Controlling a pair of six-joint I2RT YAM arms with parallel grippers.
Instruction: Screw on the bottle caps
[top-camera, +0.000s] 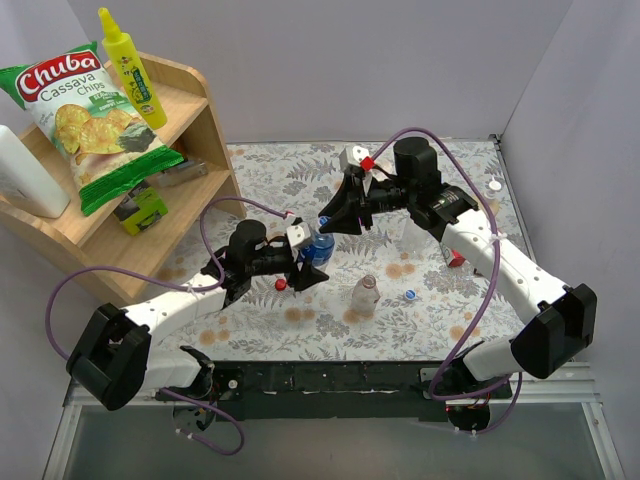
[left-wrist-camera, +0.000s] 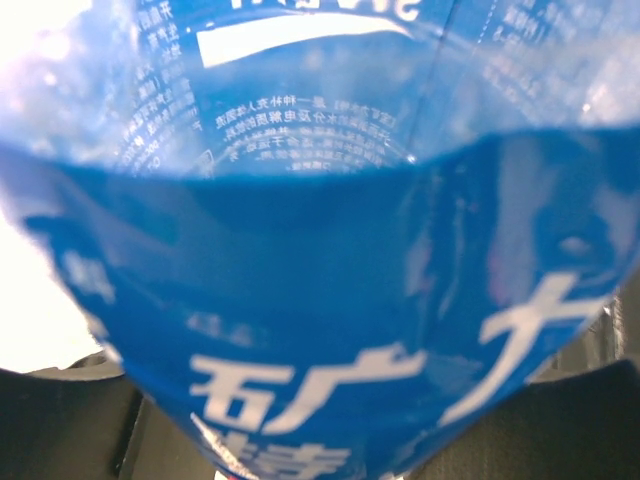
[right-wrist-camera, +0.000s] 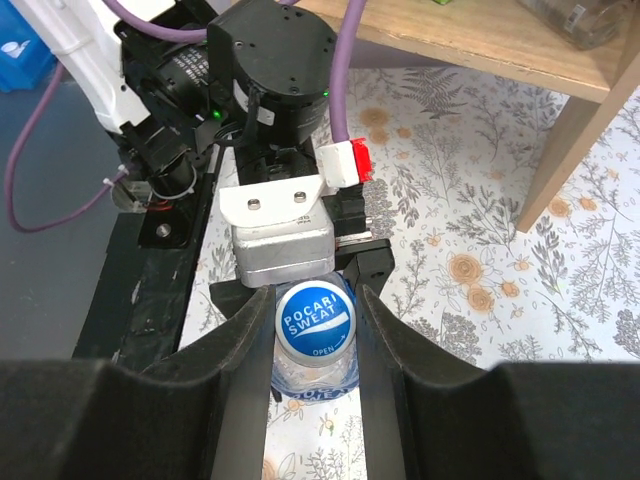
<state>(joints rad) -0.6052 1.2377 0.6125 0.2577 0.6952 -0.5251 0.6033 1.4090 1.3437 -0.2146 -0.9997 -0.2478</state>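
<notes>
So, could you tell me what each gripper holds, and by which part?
The left gripper clamps the blue-labelled bottle by its body; the right gripper pinches its blue cap by the sides.

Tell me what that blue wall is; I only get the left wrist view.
Observer: It's a blue-labelled bottle, gripped by the left claw.
Operator: Has it got a lid?
Observer: Yes, a blue cap reading Pocari Sweat, pinched by the right claw.
Operator: Any other bottles?
Observer: One clear bottle stands apart from the claws, apparently uncapped.
</notes>
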